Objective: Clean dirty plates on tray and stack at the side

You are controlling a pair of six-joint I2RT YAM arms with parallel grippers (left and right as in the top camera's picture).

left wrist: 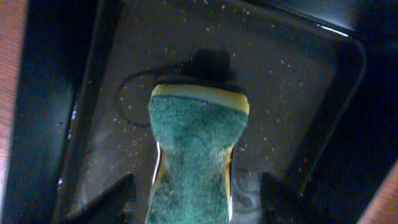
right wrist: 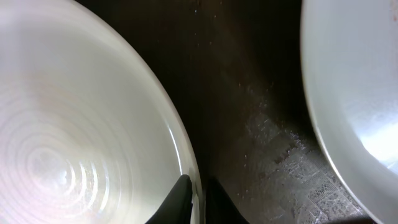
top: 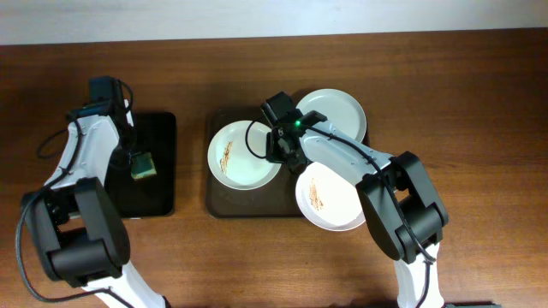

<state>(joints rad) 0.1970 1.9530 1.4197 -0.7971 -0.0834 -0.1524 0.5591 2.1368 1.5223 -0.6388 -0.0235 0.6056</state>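
Three plates lie on the dark brown tray [top: 223,205]. A white plate [top: 242,154] with brown smears is at its left, a pale blue-green plate [top: 332,113] at the back right, and a white smeared plate [top: 330,198] at the front right, overhanging the tray's edge. My right gripper [top: 282,147] is shut on the right rim of the left plate [right wrist: 74,124], one finger inside and one outside [right wrist: 198,193]. My left gripper [top: 135,152] is open, with its fingers [left wrist: 199,202] on either side of a green and yellow sponge [left wrist: 196,143].
The sponge [top: 143,165] lies on a smaller black tray [top: 158,192] left of the brown tray; its floor [left wrist: 280,81] is speckled with crumbs. The blue-green plate's rim [right wrist: 354,93] lies just right of my right gripper, across bare tray [right wrist: 249,93].
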